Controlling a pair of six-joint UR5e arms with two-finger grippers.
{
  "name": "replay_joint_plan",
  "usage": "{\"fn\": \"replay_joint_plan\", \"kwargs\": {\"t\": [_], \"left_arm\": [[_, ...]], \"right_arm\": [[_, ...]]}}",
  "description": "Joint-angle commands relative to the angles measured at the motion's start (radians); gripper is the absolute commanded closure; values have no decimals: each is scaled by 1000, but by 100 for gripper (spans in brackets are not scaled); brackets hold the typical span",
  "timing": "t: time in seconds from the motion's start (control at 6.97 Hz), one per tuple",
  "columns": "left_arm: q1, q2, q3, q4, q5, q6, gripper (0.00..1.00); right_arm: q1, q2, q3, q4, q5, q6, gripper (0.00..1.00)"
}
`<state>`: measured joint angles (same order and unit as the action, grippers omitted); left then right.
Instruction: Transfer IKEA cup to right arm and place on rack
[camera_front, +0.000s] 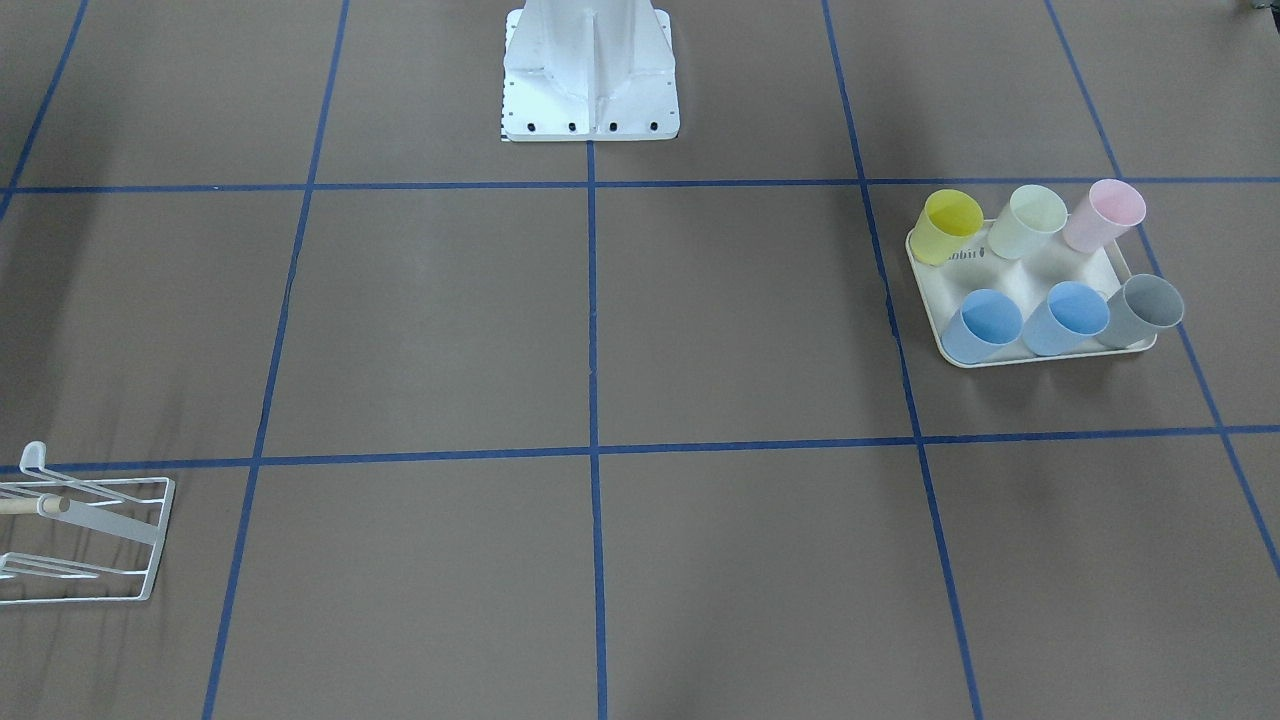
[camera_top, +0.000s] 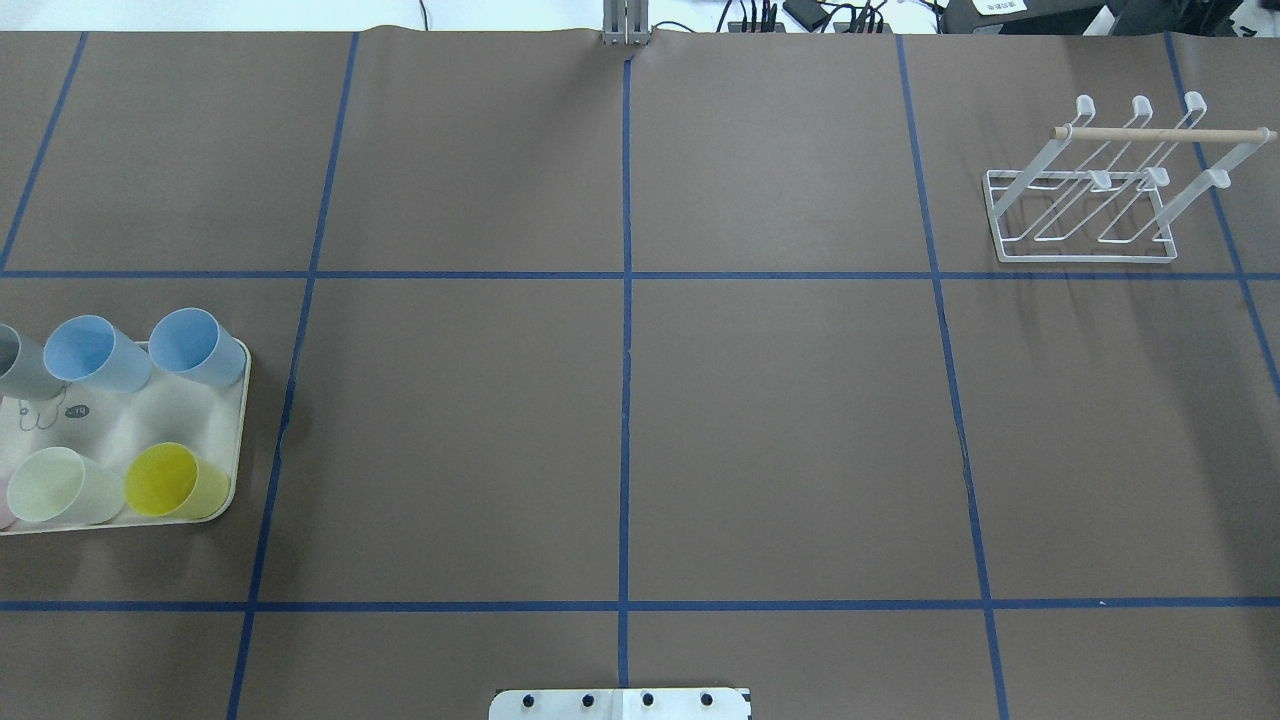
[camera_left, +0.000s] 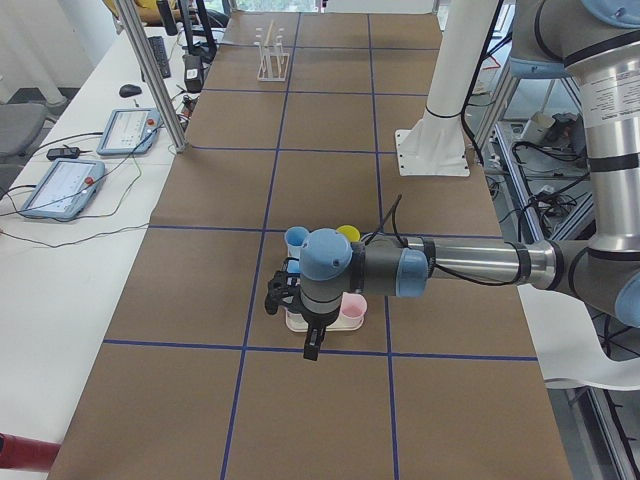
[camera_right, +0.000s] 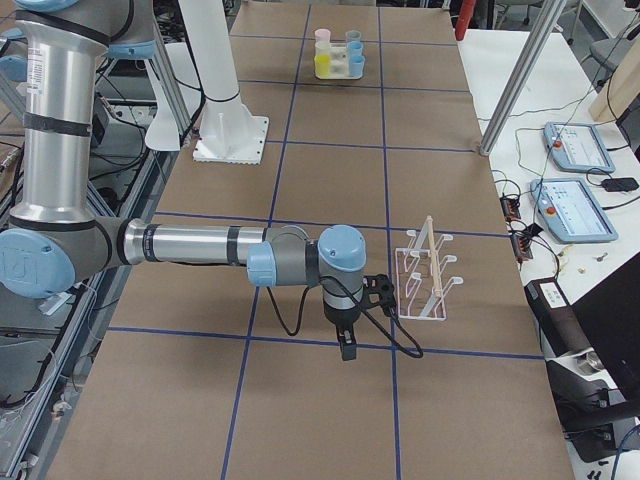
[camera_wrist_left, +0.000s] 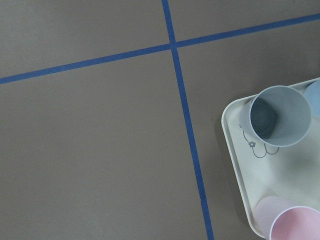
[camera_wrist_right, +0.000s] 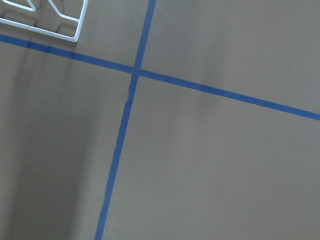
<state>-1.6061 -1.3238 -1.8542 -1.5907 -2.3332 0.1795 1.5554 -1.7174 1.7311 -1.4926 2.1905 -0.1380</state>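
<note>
**A:** Where are the cups?

**B:** Six cups stand open side up on a cream rectangular tray (camera_front: 1040, 268). The tray sits on the brown table with blue tape lines (camera_front: 700, 320). There is a yellow plastic cup (camera_front: 948, 226), a pale green plastic cup (camera_front: 1028, 221) and a pink plastic cup (camera_front: 1103, 214). There is also a blue plastic cup (camera_front: 983, 325), a second blue plastic cup (camera_front: 1066, 317) and a grey plastic cup (camera_front: 1142, 309).

**A:** Is a tool close to them?

**B:** Yes. The left tool (camera_left: 283, 296) hangs over the table, right by the tray. Its camera looks down and sees the grey cup and the pink cup off to one side.

**A:** Are its fingers apart or together?

**B:** I cannot tell. It only shows from the side, small and dark.

**A:** And the rack?

**B:** The small white wire rack (camera_top: 1098, 180) with a light wooden stick (camera_top: 1160, 133) stands just beside the right tool (camera_right: 380, 292). It is far from the left tool and the cups.

**A:** What about the right tool's fingers?

**B:** I cannot tell that either.
</note>
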Motion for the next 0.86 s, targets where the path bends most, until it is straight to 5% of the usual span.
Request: {"fn": "replay_joint_plan", "kwargs": {"t": [0.0, 0.72], "left_arm": [[0, -5, -5, 0, -2, 0, 0], [0, -6, -13, -86, -49, 0, 0]], "right_arm": [[0, -1, 1, 0, 0, 0, 0], [0, -2, 40, 0, 43, 9, 0]]}}
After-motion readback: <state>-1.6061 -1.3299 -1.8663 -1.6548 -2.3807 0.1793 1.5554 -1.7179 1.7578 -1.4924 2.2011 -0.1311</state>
